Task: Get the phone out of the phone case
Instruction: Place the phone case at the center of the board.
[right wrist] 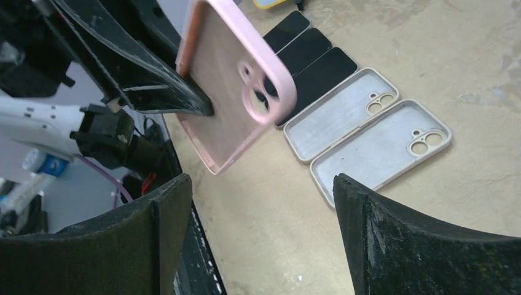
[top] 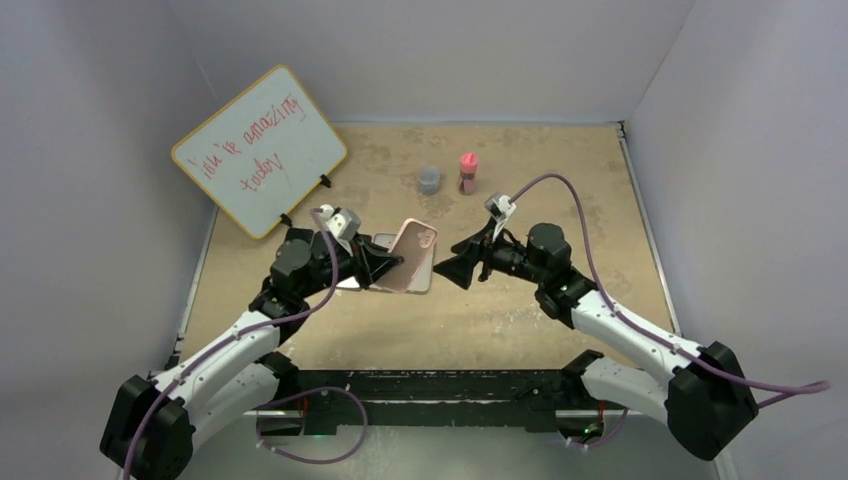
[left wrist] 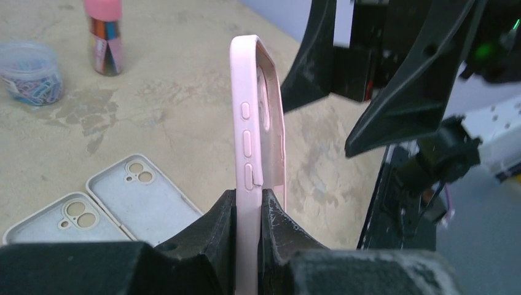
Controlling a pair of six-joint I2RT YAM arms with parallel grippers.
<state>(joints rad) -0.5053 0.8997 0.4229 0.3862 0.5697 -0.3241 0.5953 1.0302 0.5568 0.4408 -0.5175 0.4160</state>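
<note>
A pink phone case (top: 415, 255) is held on edge above the table by my left gripper (top: 393, 266), whose jaws are shut on its lower end (left wrist: 249, 193). Seen edge-on in the left wrist view (left wrist: 248, 117), it shows side buttons, and no phone is inside. The right wrist view shows its back with the camera cutout (right wrist: 227, 92). My right gripper (top: 448, 268) is open and empty, facing the case from the right a short way off (right wrist: 258, 181). Three black phones (right wrist: 301, 52) lie on the table beyond.
Two empty grey cases (right wrist: 341, 110) (right wrist: 381, 141) lie side by side on the table under the left arm (left wrist: 144, 196). A whiteboard (top: 260, 150) leans at the back left. A jar of clips (top: 429, 179) and a pink-capped bottle (top: 467, 172) stand behind.
</note>
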